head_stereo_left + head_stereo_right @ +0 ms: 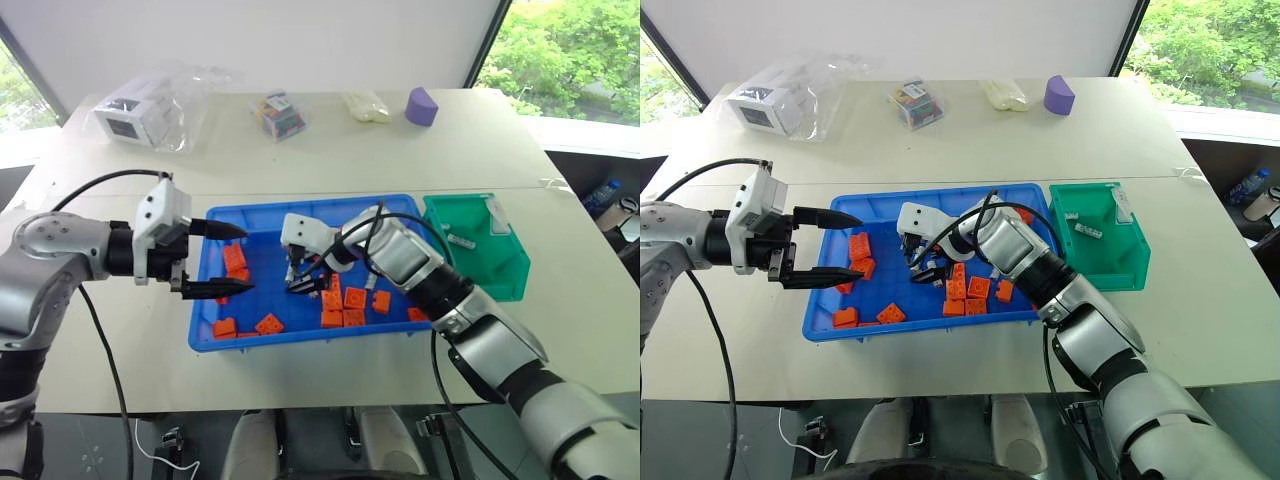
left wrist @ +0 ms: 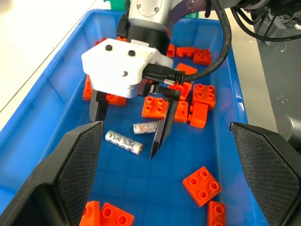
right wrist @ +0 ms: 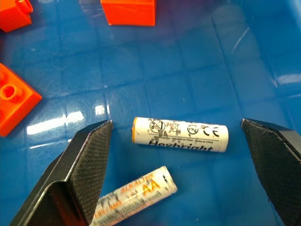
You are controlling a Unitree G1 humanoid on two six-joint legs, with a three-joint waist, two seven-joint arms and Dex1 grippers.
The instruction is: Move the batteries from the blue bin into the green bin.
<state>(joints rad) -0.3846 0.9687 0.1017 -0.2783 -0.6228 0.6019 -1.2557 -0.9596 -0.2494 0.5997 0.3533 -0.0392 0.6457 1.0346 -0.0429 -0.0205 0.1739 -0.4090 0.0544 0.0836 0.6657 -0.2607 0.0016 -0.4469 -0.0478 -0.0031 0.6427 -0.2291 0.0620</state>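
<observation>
— Where are the batteries?

— Two lie flat on the floor of the blue bin (image 1: 205, 300), near its middle, and another a little to the right, among the bricks. One battery (image 3: 180, 134) sits between the fingers of the right hand (image 2: 127, 132), lengthwise across the gap, touching neither finger. A second battery (image 3: 134, 195) lies just beside it, at an angle, partly behind one finger. Another battery (image 1: 460, 241) already rests inside the green bin (image 1: 510, 270), which stands against the blue bin's right end on the table (image 1: 330, 150).

— And the right hand?

— It reaches down into the blue bin, fingers spread wide on either side of the first battery, gripping nothing.

— The left hand?

— The left hand (image 1: 225, 258) hovers over the left edge of the blue bin, pointing across it, fingers spread, nothing between them.

— Anything else in the bin?

— Orange bricks (image 1: 343, 305) scattered about, mostly right of the batteries, a few near the left and front wall.
</observation>
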